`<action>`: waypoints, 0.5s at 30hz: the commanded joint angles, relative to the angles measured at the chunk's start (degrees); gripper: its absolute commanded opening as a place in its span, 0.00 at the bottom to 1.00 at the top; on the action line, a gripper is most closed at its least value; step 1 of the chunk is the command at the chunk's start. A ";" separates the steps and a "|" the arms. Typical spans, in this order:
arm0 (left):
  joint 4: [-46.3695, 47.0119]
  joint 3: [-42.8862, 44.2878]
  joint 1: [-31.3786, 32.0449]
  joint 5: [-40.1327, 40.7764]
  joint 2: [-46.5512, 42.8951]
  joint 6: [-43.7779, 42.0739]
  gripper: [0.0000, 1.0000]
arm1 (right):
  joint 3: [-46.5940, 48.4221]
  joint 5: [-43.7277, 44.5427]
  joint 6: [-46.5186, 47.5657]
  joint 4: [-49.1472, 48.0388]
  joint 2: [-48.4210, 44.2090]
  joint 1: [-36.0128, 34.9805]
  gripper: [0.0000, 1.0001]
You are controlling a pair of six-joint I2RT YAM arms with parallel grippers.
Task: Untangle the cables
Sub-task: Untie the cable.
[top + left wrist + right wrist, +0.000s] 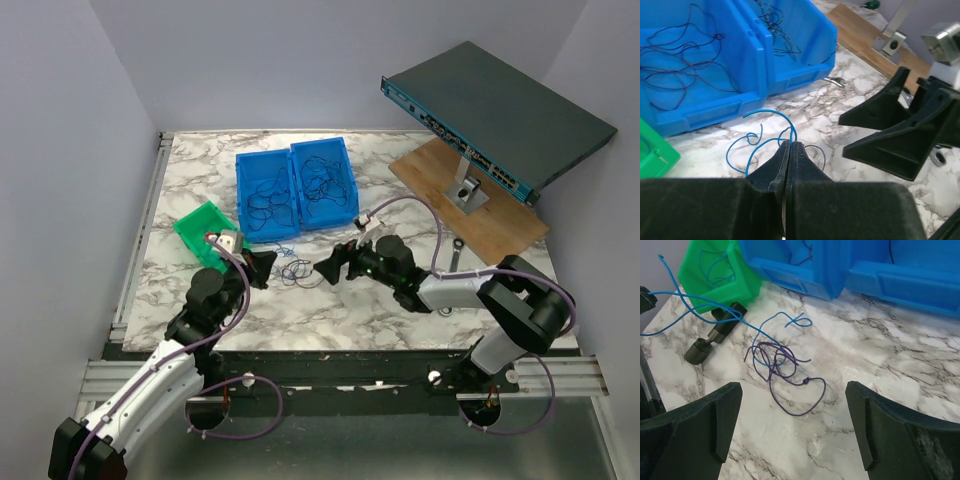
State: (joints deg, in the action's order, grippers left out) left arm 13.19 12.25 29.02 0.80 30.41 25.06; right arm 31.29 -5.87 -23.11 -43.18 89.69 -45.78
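Pulling while the left gripper (790, 146) clamps the blue cable (771, 112) risks tightening its tangle with the dark cable (806, 382); the right gripper (792, 395) hangs spread, empty.

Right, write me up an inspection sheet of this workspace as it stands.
Surface: white marble-patterned tabletop, flat.
Job's things: tangle of thin blue and dark purple wires loose on the marble; more dark wires in two blue plastic bins; blue wires in a green plastic bin.
Clutter: silver wrench; black dumbbell-shaped object.
Grippers: left gripper shut on a thin blue wire strand; right gripper open, empty.
Cables: lilac arm cables arch over the arms.
Surroundings: dark grey network switch on a stand over a wooden board; pale walls.
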 commanded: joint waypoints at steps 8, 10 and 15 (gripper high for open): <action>9.53 -3.75 0.52 -13.56 -4.45 -1.43 0.00 | -2.75 1.10 2.46 -14.26 2.87 -3.88 0.92; 9.70 -4.23 0.51 -13.06 -5.43 -1.34 0.00 | -3.26 -1.42 2.31 -16.49 3.24 -3.90 0.91; 10.19 -4.60 0.52 -13.52 -6.00 -1.16 0.00 | -1.36 -3.84 1.94 -14.96 5.17 -4.06 0.86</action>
State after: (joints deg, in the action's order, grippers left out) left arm 20.53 8.29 29.36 -10.00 24.99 24.40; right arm 28.56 -7.75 -21.96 -56.18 92.79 -49.43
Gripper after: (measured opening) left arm 0.011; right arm 0.873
